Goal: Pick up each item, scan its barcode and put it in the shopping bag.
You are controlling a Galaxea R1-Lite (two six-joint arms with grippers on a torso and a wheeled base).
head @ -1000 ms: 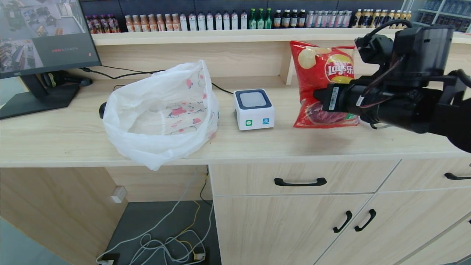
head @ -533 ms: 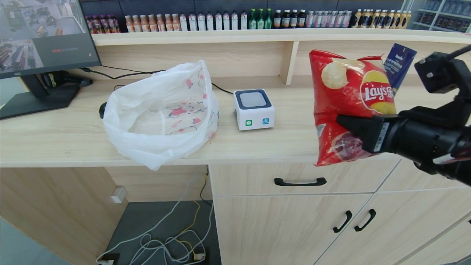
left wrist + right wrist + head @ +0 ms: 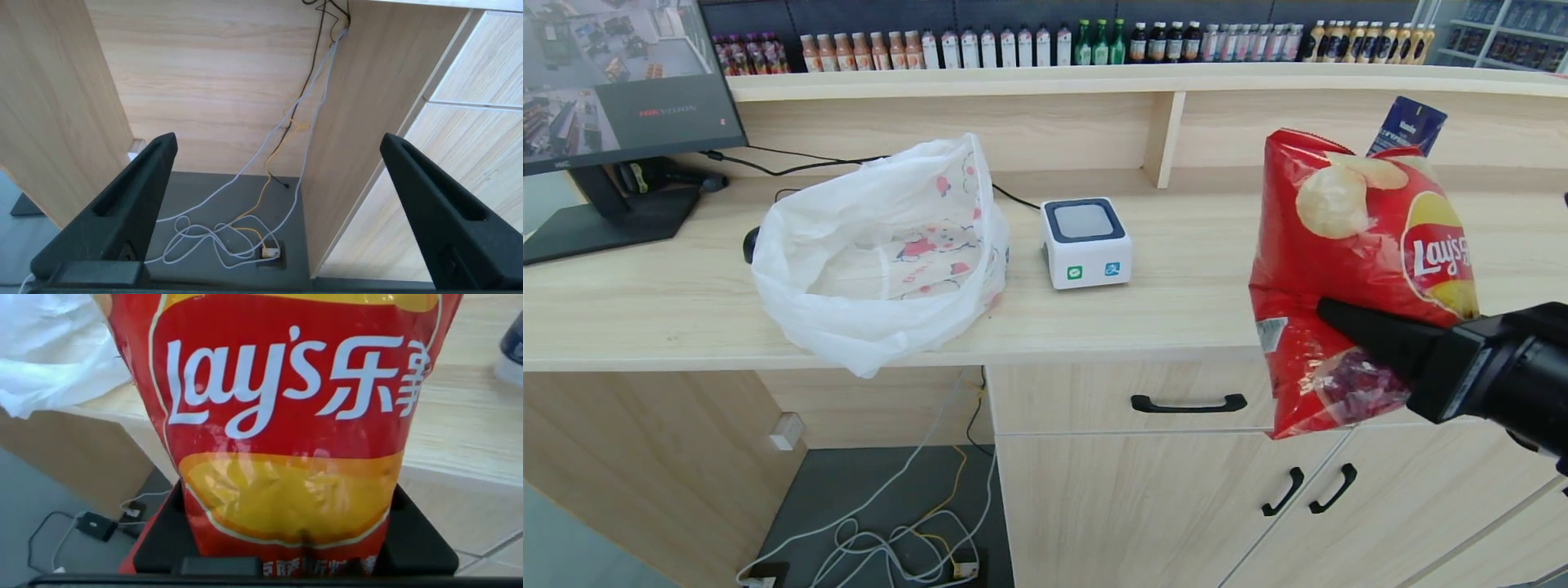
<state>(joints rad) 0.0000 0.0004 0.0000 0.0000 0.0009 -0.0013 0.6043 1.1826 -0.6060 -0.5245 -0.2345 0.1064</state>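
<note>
Honestly, pinching the chip bag (image 3: 1347, 245) low down with the right tool (image 3: 1331, 314), out past the surface (image 3: 1176, 318) front edge, well right of the scanner (image 3: 1086, 242). Could flop, slip out, or hide the barcode on a quick swing. Left tool (image 3: 278, 143) spread wide, holding nothing.

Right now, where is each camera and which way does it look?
Head view: on the head, looking down at counter, shopping bag, scanner; right gripper holds chip bag.
Left wrist view: on left wrist, facing floor cables under the counter; open left gripper shows.
Right wrist view: on right wrist, facing the chip bag close up; right gripper shows.
Shared: head and right wrist both see chip bag, shopping bag.
</note>
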